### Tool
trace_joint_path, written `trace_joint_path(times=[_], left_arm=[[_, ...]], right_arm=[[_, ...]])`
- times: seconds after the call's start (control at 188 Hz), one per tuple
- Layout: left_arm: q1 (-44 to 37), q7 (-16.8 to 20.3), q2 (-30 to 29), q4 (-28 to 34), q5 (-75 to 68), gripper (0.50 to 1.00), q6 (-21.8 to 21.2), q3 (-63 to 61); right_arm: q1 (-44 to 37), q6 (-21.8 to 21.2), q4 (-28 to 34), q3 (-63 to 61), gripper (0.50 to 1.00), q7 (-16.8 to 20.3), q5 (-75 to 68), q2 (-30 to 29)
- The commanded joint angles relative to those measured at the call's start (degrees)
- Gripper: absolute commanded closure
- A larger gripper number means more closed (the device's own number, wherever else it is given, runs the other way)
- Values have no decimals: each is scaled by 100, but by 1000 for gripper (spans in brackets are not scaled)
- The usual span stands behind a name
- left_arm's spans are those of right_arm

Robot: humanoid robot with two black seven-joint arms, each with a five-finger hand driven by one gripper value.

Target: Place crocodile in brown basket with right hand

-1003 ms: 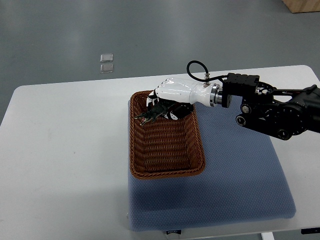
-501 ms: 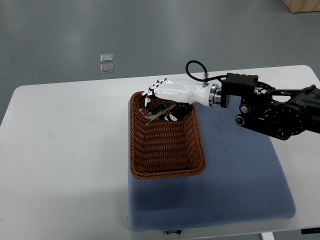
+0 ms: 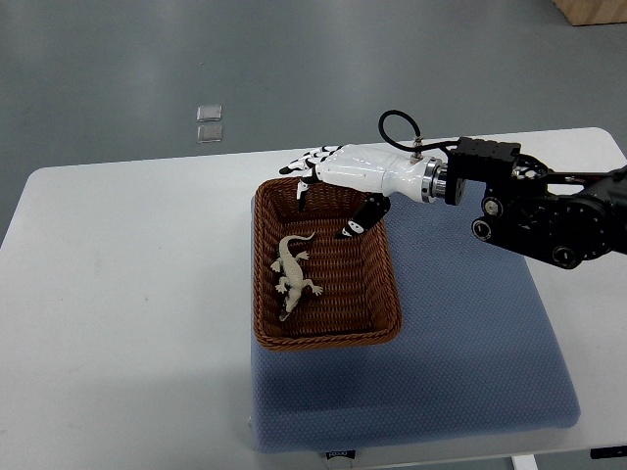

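A: Where is the crocodile?

B: Flat on the bottom of the brown basket, near its left wall, pale side up, apart from the right robot hand.

A: And the robot hand?

B: Spread and holding nothing, over the basket's far end, thumb pointing down into it. From this steep angle I can't tell whether the thumb tip touches the weave.

A: So the step is the withdrawal?

B: I'd judge so. It should rise straight first so the thumb clears the rim, then draw back to the right. A sideways pull could drag the light basket.

A: What's underneath?

B: The basket sits on a blue mat on the white counter. Beyond is a grey floor with two small pale squares.
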State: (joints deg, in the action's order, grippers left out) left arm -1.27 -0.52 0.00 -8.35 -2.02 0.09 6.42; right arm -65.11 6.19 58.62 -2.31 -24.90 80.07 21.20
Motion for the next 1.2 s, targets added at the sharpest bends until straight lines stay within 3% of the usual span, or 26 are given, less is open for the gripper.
trace_joint_path(times=[0.0, 0.117, 0.229, 0.576, 0.704, 1.195], left_arm=[[4, 8, 0, 0, 0, 500, 0, 0], [4, -1, 0, 0, 0, 500, 0, 0], [-5, -1, 0, 0, 0, 500, 0, 0], [-5, -1, 0, 0, 0, 500, 0, 0], [-5, -1, 0, 0, 0, 500, 0, 0], [4, -1, 0, 0, 0, 500, 0, 0]], right_arm=[[7, -241, 0, -103, 566, 108, -598, 183], [95, -882, 0, -753, 566, 556, -1827, 525], [288, -1348, -18, -1228, 566, 758, -3075, 842], [1167, -1489, -563, -1483, 566, 828, -7392, 1176], [1519, -1805, -677, -1475, 566, 837, -8639, 1167], [1888, -1876, -686, -1457, 564, 793, -8921, 1079]])
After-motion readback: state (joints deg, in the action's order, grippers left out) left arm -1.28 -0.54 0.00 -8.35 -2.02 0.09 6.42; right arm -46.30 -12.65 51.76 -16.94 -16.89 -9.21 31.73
